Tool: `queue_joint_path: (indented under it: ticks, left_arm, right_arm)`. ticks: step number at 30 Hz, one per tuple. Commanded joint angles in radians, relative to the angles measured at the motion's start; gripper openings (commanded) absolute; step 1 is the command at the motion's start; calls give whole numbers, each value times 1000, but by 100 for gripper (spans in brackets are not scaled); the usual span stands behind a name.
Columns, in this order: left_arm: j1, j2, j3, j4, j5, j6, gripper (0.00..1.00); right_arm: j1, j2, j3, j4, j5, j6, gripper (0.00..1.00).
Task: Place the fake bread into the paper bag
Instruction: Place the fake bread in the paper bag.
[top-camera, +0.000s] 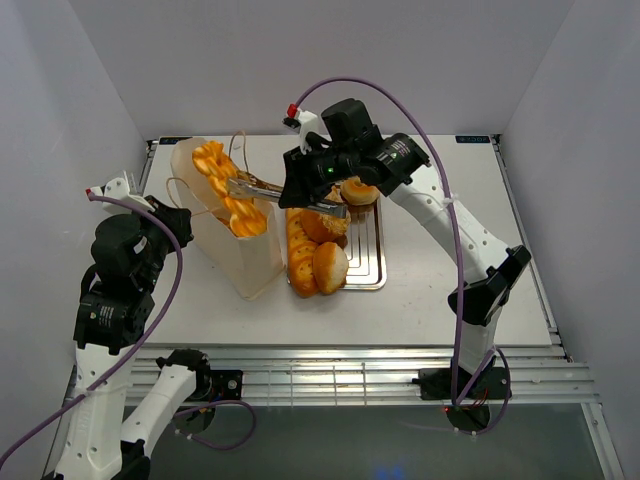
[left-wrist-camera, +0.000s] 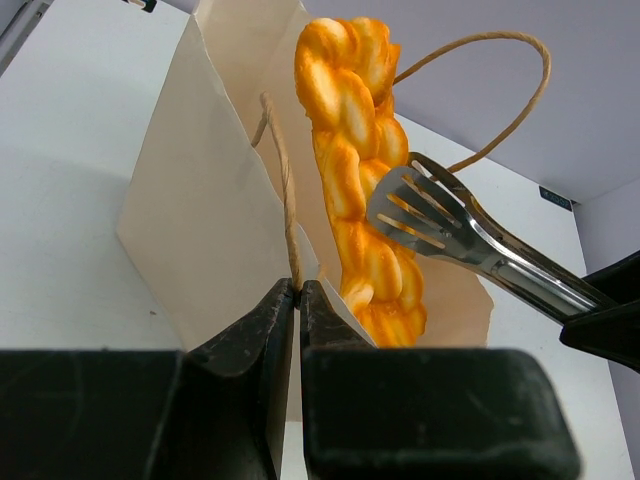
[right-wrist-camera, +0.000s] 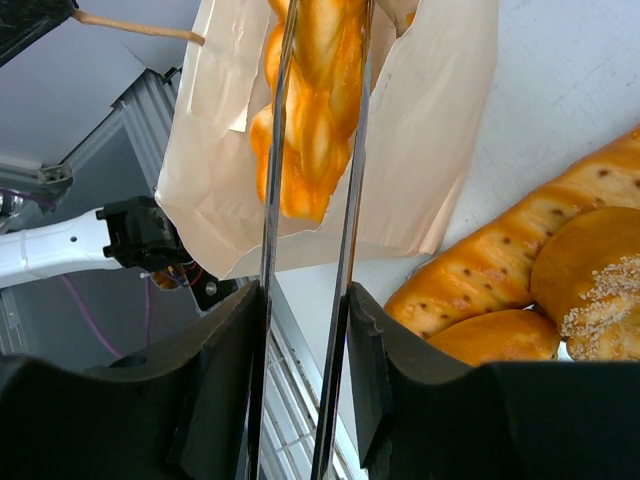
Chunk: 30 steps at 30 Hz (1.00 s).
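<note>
1. One white desk (top-camera: 440, 300) bears the paper bag (top-camera: 258, 270) at its left, mouth open.
2. Beside it, a silver tray (top-camera: 368, 262) carries fake bread (top-camera: 320, 262).
3. Inside the bag, a braided piece (top-camera: 225, 190) lies between the arms of the tongs (top-camera: 270, 190).
4. Partly closed, the right pincer (right-wrist-camera: 303, 300) grips the tongs.
5. Fully closed, the left pincer (left-wrist-camera: 297, 300) pinches the bag's cord handle (left-wrist-camera: 285, 190).

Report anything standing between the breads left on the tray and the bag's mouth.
Nothing lies on the table between them. At the paper bag mouth, though, the braided loaf sticks up inside and the tongs in the right gripper reach over it, so the opening is partly taken.
</note>
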Motion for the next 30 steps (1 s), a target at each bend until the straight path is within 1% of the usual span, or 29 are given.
queue_joint_path:
  ticks: [1, 4, 5, 17, 23, 27, 29, 30]
  left_arm:
    - [6, 4, 15, -8, -1, 9, 18]
    - [6, -1, 14, -8, -4, 8, 18]
    - [6, -3, 12, -8, -5, 11, 18]
    - [6, -9, 6, -14, -10, 12, 18]
    - [5, -9, 0, -15, -10, 11, 18]
    - [5, -13, 0, -15, -8, 11, 18]
    - [6, -18, -3, -15, -8, 11, 18]
    - [6, -18, -5, -15, -8, 11, 18]
  right_arm:
    - [2, -19, 3, 42, -32, -8, 44]
    - [2, -23, -3, 48, -30, -7, 50]
    - [2, -25, -14, 54, -30, -5, 50]
    - [2, -62, -15, 86, -33, 22, 50]
    - [0, -180, -12, 123, -19, 61, 50]
    - [-18, -294, -17, 125, 20, 76, 50]
    - [-32, -341, -55, 125, 57, 76, 50]
    - [-46, -391, -75, 125, 73, 74, 50]
